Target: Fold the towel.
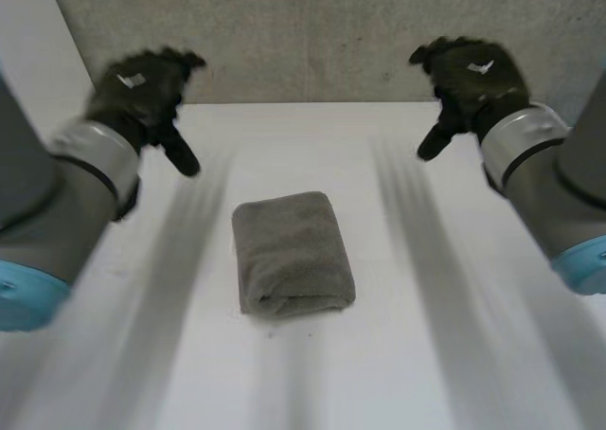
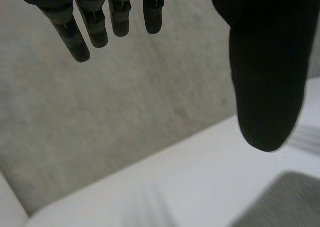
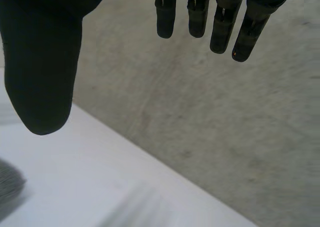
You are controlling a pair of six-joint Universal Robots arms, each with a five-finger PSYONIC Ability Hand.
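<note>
A grey towel (image 1: 292,253) lies folded into a thick small rectangle in the middle of the white table (image 1: 426,354). My left hand (image 1: 147,89) hovers high at the far left, well away from the towel, open with relaxed fingers and nothing in it. My right hand (image 1: 469,78) mirrors it at the far right, open and empty too. In the left wrist view the fingers (image 2: 95,27) hang straight and a corner of the towel (image 2: 285,202) lies below the thumb (image 2: 267,77). In the right wrist view the fingers (image 3: 200,14) are straight, with a towel edge (image 3: 9,184) under the thumb (image 3: 42,77).
A grey concrete wall (image 1: 312,32) stands right behind the table's far edge. Both arms flank the table, the left arm (image 1: 57,212) and the right arm (image 1: 559,193).
</note>
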